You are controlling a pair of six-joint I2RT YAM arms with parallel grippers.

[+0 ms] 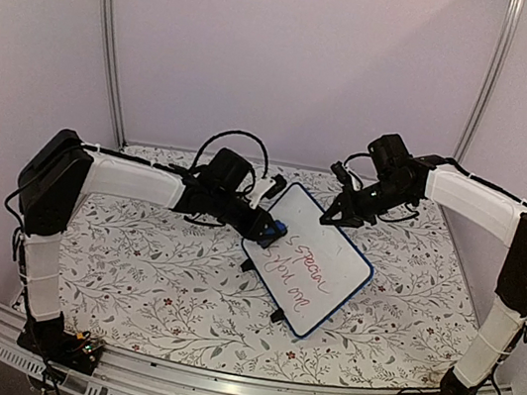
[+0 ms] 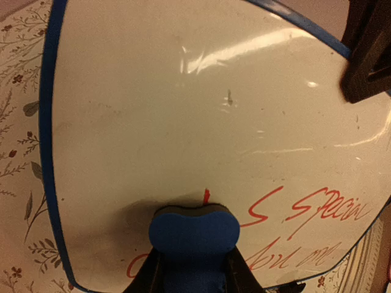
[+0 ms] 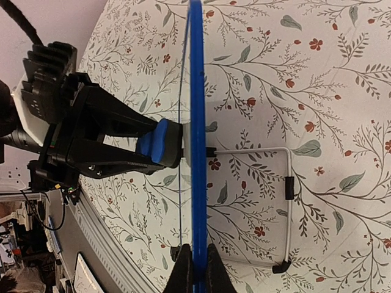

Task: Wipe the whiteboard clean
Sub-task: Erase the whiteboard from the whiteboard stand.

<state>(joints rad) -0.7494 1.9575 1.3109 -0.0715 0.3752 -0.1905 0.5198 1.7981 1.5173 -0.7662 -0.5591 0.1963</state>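
The whiteboard [image 1: 311, 261] stands tilted on the table [image 1: 158, 291] between the two arms, propped on a wire stand [image 3: 287, 183] at its back. Red writing [image 2: 317, 213] covers the lower part of its face. The right gripper [image 3: 195, 271] is clamped on the blue frame at the board's upper edge, one finger on each side of the thin panel. The left gripper [image 2: 195, 268] is closed on a blue eraser [image 2: 194, 229], whose face touches the board at the start of the writing. The board appears light, thin and stiff, with a glossy, slippery face. It will probably slide or tip back under wiping pressure unless braced. Take hold of it at the frame edge, clear of the writing, since the rim offers the firmest purchase. Apply moderate, even pressure, directed against the held edge and the stand.
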